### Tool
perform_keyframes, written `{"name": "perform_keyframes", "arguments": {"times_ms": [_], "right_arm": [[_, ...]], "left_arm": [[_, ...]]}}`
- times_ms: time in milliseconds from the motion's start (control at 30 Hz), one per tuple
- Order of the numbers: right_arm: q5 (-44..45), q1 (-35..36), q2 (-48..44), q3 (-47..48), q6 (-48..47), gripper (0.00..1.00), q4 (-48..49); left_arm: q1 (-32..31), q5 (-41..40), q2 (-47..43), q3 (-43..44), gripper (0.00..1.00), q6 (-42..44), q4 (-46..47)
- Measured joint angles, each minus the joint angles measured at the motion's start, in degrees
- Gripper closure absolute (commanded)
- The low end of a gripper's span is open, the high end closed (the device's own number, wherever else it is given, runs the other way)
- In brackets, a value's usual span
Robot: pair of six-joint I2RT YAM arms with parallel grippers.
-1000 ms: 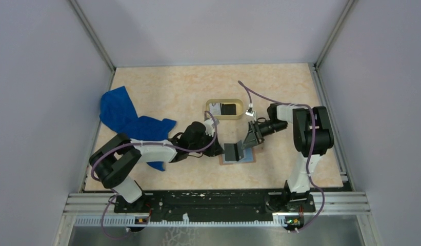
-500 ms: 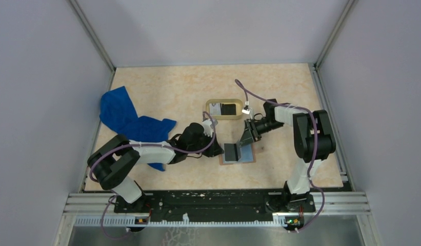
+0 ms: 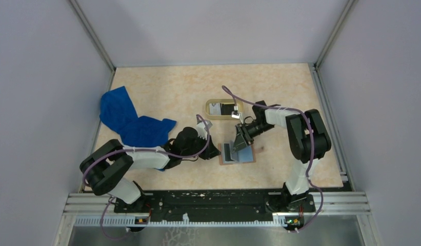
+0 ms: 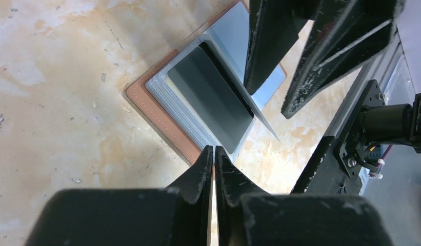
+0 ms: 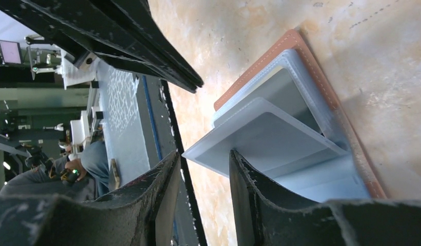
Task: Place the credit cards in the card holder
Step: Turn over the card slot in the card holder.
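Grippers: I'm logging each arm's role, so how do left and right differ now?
The left gripper is shut; the right gripper is open. The left's tips sit at the salmon edge of the card holder, while the right's fingers have the holder's raised grey-blue leaf showing in the gap between them. Both are low at the open holder, coming from opposite sides.
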Motion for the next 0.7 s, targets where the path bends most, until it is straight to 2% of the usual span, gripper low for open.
{"name": "perform_keyframes", "arguments": {"times_ms": [167, 300, 500, 700], "right_arm": [[1.0, 0.0, 0.4, 0.0, 1.4, 0.62, 2.0], [2.1, 0.7, 1.2, 0.0, 2.3, 0.68, 3.5], [6.3, 4.4, 2.3, 0.0, 3.5, 0.84, 5.7], [9.4, 6.2, 2.3, 0.0, 4.3, 0.91, 6.1]], "left_arm": [[0.0, -0.9, -1.7, -2.0, 0.92, -0.8, 2.4], [0.0, -1.0, -1.9, -2.4, 0.92, -1.0, 3.3], [0.0, -1.0, -2.5, -3.5, 0.92, -1.1, 4.7], [0.0, -1.0, -2.8, -3.7, 0.91, -1.2, 5.1]]}}
